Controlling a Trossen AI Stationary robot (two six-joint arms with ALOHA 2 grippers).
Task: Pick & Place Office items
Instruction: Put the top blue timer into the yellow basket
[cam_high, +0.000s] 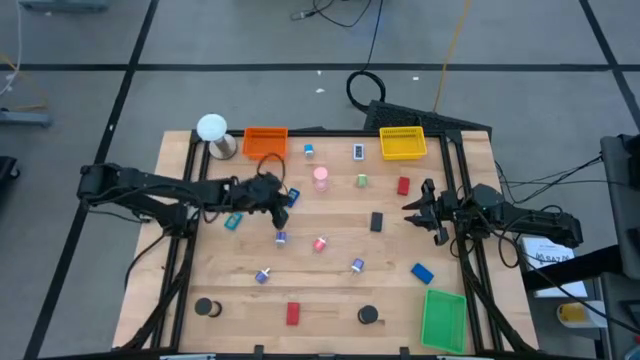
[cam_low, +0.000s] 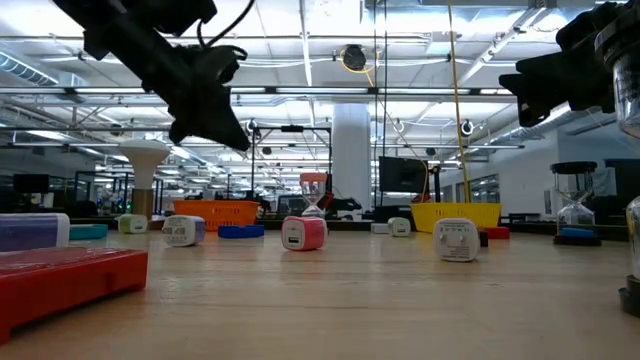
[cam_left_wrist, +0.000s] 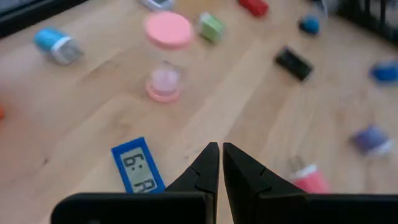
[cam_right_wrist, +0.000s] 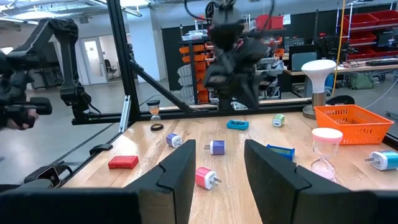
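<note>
Small office items lie scattered on the wooden table (cam_high: 330, 285). They include a blue timer (cam_left_wrist: 138, 165), a pink hourglass (cam_left_wrist: 165, 56), a black block (cam_high: 376, 222), a red block (cam_high: 293, 313), a blue block (cam_high: 421, 271), black discs (cam_high: 205, 308) and small plug-like pieces (cam_high: 320, 243). My left gripper (cam_left_wrist: 219, 150) is shut and empty. It hovers above the table next to the blue timer (cam_high: 292, 197), raised clear in the low view (cam_low: 205, 95). My right gripper (cam_right_wrist: 219, 152) is open and empty. It waits near the table's right side (cam_high: 418, 207).
An orange tray (cam_high: 265, 142) and a yellow tray (cam_high: 402, 143) stand at the far edge, and a green tray (cam_high: 443, 318) sits at the near right corner. A white ball lamp (cam_high: 212, 128) stands at the far left corner. Black frame rails (cam_high: 180, 250) run along both sides.
</note>
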